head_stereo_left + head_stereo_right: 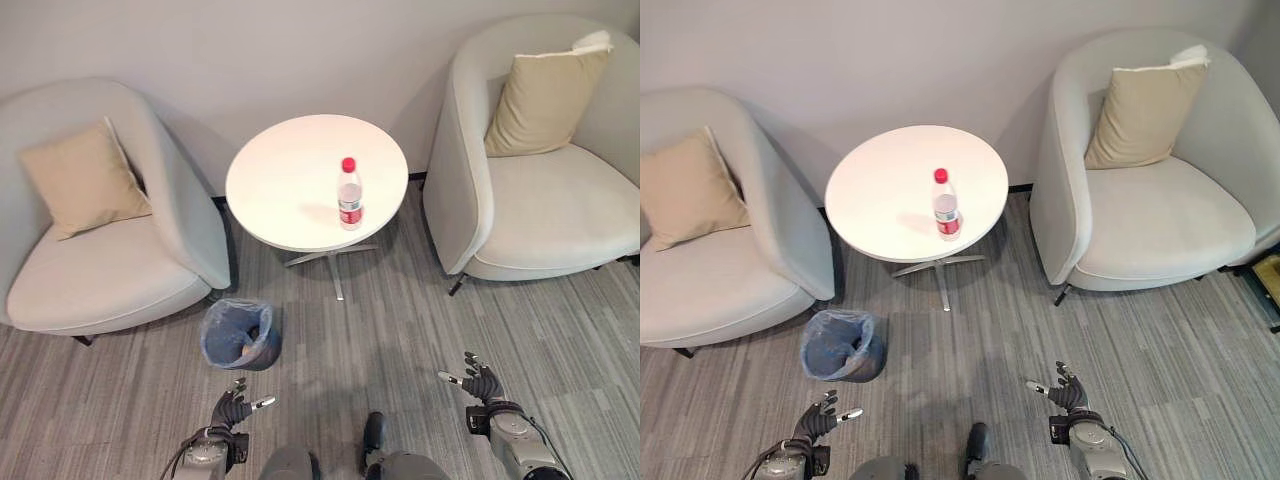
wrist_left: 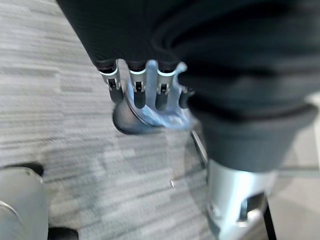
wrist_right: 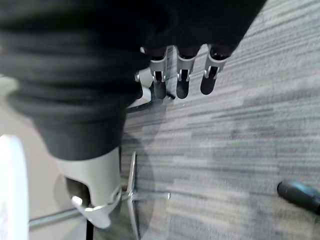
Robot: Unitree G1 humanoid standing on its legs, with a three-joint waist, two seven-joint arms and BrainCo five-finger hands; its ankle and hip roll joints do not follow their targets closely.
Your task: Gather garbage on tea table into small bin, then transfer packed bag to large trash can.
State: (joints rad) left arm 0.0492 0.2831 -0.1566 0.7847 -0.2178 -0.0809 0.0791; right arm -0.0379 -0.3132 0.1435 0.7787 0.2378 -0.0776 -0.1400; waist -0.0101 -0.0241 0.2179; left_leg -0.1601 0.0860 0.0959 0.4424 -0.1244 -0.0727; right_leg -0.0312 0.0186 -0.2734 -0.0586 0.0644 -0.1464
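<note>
A clear plastic bottle (image 1: 349, 195) with a red cap and red label stands upright on the round white tea table (image 1: 290, 190). On the carpet in front of the table's left side sits a small dark bin (image 1: 241, 336) lined with a pale blue bag; the bin (image 2: 145, 112) also shows past my left hand's fingers. My left hand (image 1: 233, 412) hangs low near the bottom edge, just below the bin, fingers relaxed and holding nothing. My right hand (image 1: 481, 384) hangs low at the lower right, fingers spread, also holding nothing.
Two pale armchairs flank the table, the left armchair (image 1: 110, 260) and the right armchair (image 1: 545, 200), each with a beige cushion. The table stands on a metal cross foot (image 1: 330, 262). Grey striped carpet lies between me and the table.
</note>
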